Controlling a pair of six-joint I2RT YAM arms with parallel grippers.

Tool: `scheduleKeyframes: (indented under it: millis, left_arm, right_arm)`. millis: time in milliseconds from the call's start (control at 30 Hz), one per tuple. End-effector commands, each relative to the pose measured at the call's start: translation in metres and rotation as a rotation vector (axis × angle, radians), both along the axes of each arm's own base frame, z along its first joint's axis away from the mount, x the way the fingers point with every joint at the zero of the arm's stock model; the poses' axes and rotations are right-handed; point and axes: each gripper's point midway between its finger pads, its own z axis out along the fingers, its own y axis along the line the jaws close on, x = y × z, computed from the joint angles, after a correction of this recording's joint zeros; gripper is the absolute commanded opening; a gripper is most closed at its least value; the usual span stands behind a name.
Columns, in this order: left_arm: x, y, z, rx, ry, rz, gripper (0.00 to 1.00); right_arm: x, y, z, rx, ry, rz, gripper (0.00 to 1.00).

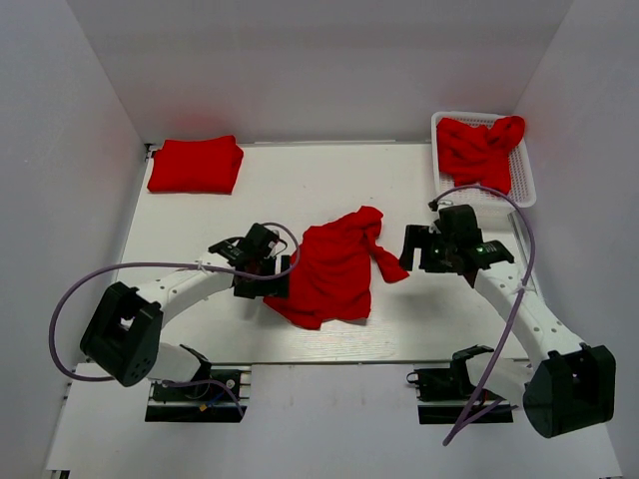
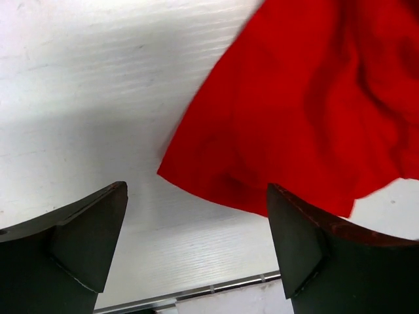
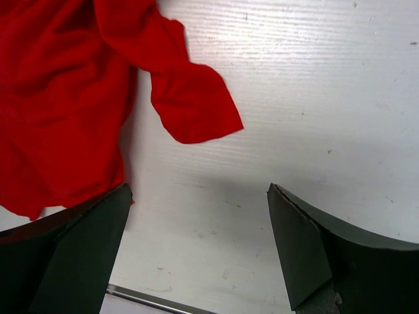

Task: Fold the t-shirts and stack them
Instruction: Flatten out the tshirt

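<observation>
A crumpled red t-shirt point(image 1: 334, 269) lies in the middle of the white table. It also shows in the left wrist view point(image 2: 314, 104) and in the right wrist view point(image 3: 59, 111), with one sleeve point(image 3: 193, 104) sticking out. My left gripper point(image 1: 278, 277) is open and empty at the shirt's left edge. My right gripper point(image 1: 411, 251) is open and empty just right of the sleeve. A folded red t-shirt point(image 1: 196, 165) lies at the back left. More red t-shirts point(image 1: 479, 148) are heaped in the white basket point(image 1: 523, 185).
The basket stands at the table's back right corner. White walls close in the table on the left, back and right. The table's front edge with a metal strip point(image 2: 196, 291) runs just below both grippers.
</observation>
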Motion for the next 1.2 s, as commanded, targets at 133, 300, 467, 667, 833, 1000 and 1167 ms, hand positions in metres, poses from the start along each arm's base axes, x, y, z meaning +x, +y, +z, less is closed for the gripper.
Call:
scheduleKeyframes:
  millis: [133, 300, 467, 667, 833, 1000, 1167]
  left_arm:
    - [0.004, 0.0, -0.021, 0.034, -0.001, 0.042, 0.86]
    - [0.002, -0.006, -0.033, -0.002, 0.007, 0.04, 0.7]
    - [0.005, -0.011, -0.039, -0.018, 0.002, 0.035, 0.46]
    - [0.016, -0.014, -0.025, -0.042, -0.066, 0.044, 0.0]
    - [0.034, -0.007, 0.003, -0.036, -0.2, 0.077, 0.0]
    - [0.055, -0.004, 0.051, -0.047, -0.338, 0.099, 0.0]
    - [0.082, 0.01, 0.118, -0.024, -0.525, 0.167, 0.0]
  right_arm:
    - [0.0, 0.016, -0.019, -0.002, 0.033, 0.109, 0.9]
    - [0.007, 0.028, -0.036, -0.012, 0.059, 0.14, 0.9]
    - [0.022, 0.039, -0.048, -0.021, 0.059, 0.159, 0.9]
    - [0.047, 0.048, -0.066, -0.068, 0.04, 0.161, 0.9]
    - [0.07, 0.06, -0.072, -0.051, 0.003, 0.158, 0.73]
    - [0.094, 0.066, -0.047, -0.025, -0.109, 0.131, 0.02]
    - [0.121, 0.041, 0.023, -0.081, -0.317, -0.017, 0.0]
